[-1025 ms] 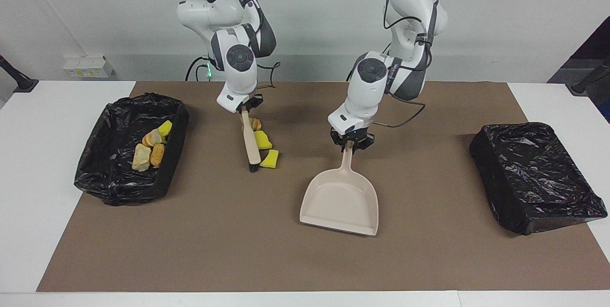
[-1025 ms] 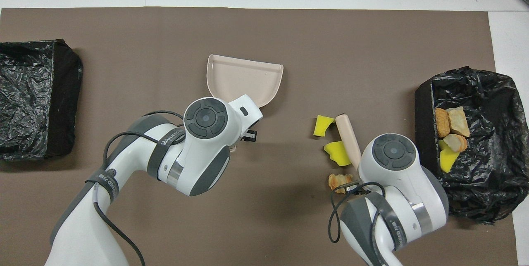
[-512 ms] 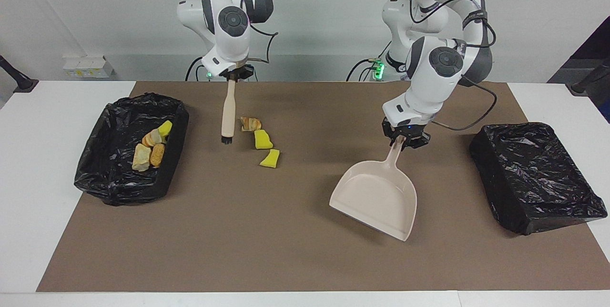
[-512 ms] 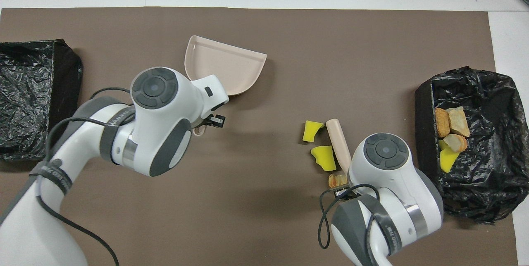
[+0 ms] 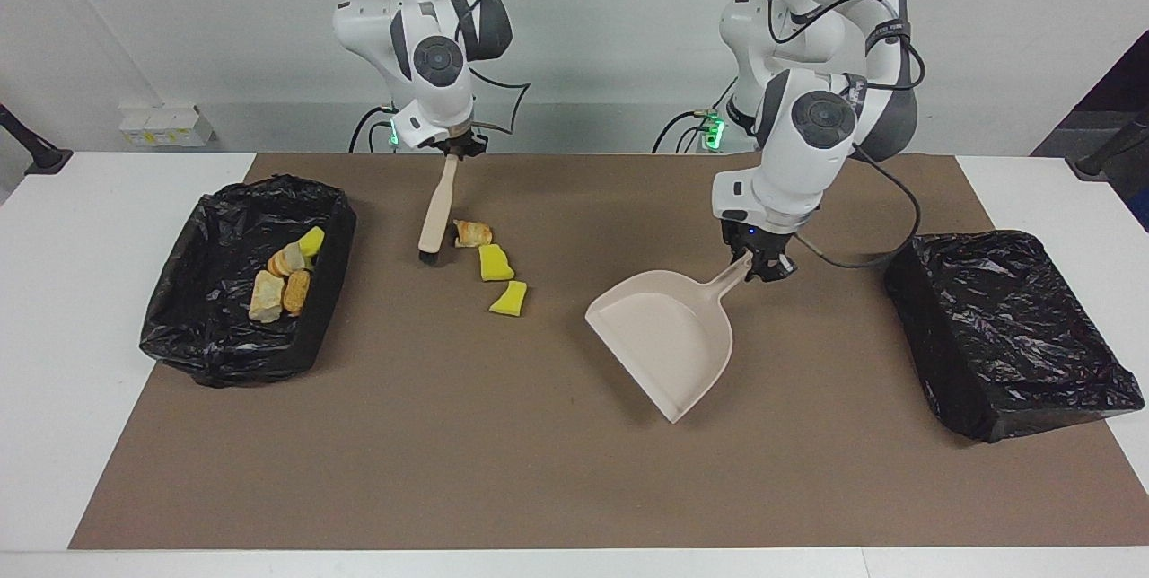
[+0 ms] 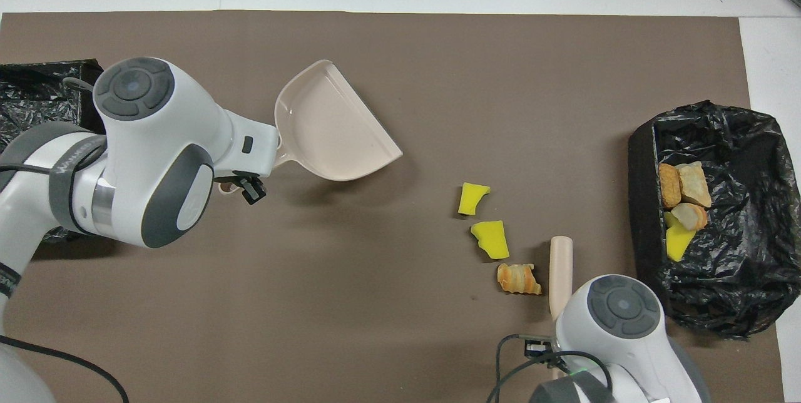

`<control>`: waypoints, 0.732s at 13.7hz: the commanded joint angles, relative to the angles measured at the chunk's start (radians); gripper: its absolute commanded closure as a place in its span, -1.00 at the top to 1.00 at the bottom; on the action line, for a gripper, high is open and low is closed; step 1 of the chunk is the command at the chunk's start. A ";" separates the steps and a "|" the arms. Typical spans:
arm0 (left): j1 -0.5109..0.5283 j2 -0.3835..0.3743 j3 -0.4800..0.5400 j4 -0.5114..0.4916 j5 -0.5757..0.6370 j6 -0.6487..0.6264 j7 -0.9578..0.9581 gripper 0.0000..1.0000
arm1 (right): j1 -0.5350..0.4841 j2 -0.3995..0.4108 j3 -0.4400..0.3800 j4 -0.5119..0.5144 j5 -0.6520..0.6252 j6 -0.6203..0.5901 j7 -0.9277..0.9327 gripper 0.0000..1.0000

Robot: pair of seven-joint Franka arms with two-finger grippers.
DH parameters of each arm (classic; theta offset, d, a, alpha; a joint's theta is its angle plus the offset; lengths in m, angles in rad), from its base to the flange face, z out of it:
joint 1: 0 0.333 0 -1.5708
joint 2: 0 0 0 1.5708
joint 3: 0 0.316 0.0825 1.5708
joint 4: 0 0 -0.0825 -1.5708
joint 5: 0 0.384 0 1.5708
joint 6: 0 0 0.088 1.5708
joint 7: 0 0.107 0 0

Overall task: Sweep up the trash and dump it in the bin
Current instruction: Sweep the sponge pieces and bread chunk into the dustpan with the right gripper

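Three pieces of trash lie loose on the brown mat: a bread-like lump (image 5: 471, 232) (image 6: 518, 278) and two yellow sponge chunks (image 5: 495, 264) (image 6: 491, 239), (image 5: 509, 299) (image 6: 472, 198). More trash (image 5: 283, 277) (image 6: 682, 199) lies in the black-lined bin (image 5: 328, 291) (image 6: 641, 190) at the right arm's end. My right gripper (image 5: 451, 150) is shut on the handle of the brush (image 5: 437, 210) (image 6: 560, 265). Its bristles hang beside the lump, on the bin's side. My left gripper (image 5: 758, 264) (image 6: 241, 185) is shut on the handle of the beige dustpan (image 5: 664, 336) (image 6: 331, 127), whose mouth is turned toward the loose trash.
A second bin (image 5: 1005, 318) (image 6: 37, 87), wrapped in black plastic, stands at the left arm's end, partly covered by the left arm in the overhead view. The brown mat (image 5: 539, 470) covers most of the white table.
The right gripper lifted the brush off the scraps and drew it back toward the robots. The left gripper carried the dustpan toward its own end and turned its mouth toward the trash.
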 commanded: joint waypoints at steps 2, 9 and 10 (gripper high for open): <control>-0.107 -0.059 0.005 -0.120 0.121 0.008 0.059 -1.00 | 0.009 0.158 0.003 0.072 0.068 0.125 0.000 -1.00; -0.208 -0.077 0.005 -0.211 0.142 0.042 0.057 -1.00 | 0.049 0.271 0.003 0.237 0.224 0.146 -0.121 -1.00; -0.208 -0.079 0.005 -0.218 0.142 0.055 0.057 -1.00 | 0.063 0.271 0.003 0.237 0.229 0.148 -0.121 -1.00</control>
